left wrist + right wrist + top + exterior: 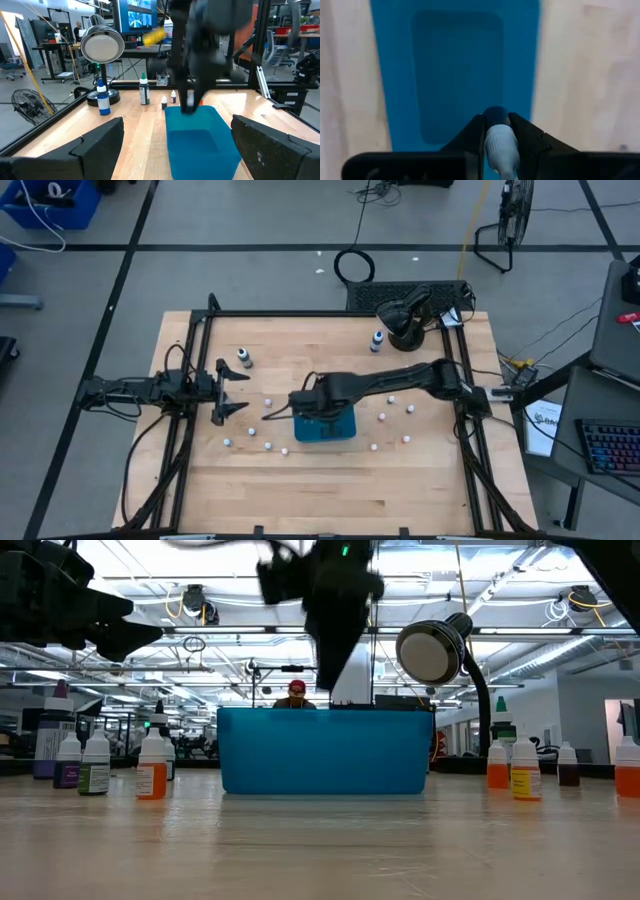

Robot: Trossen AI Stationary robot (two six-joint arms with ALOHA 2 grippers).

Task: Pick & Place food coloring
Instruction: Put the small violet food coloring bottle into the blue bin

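Note:
My right gripper [300,406] hangs over the teal tray [337,430], shut on a tiny dropper bottle [499,140] with a white cap and a dark blue body. The right wrist view looks straight down into the tray [455,75]. Other small white-capped bottles [268,446] stand scattered on the wooden table, left and right of the tray. Two taller dark bottles [244,358] [377,340] stand toward the far edge. My left gripper [226,392] waits open to the left of the tray, its fingers [100,145] spread wide and pointing at it. My right gripper pinches the dropper bottle between its two fingers [526,137], which lie on either side of the white cap [501,147]. It comes from above, pointing down. The dark blue end [495,115] sticks out past the fingertips toward the tray floor, and the bottle is lifted clear.
A black round lamp with a cable [405,315] stands at the far right corner of the table. A black frame [300,314] runs along the table's edges. In the low view, orange and dark bottles [152,772] [512,772] stand on both sides of the tray [320,750].

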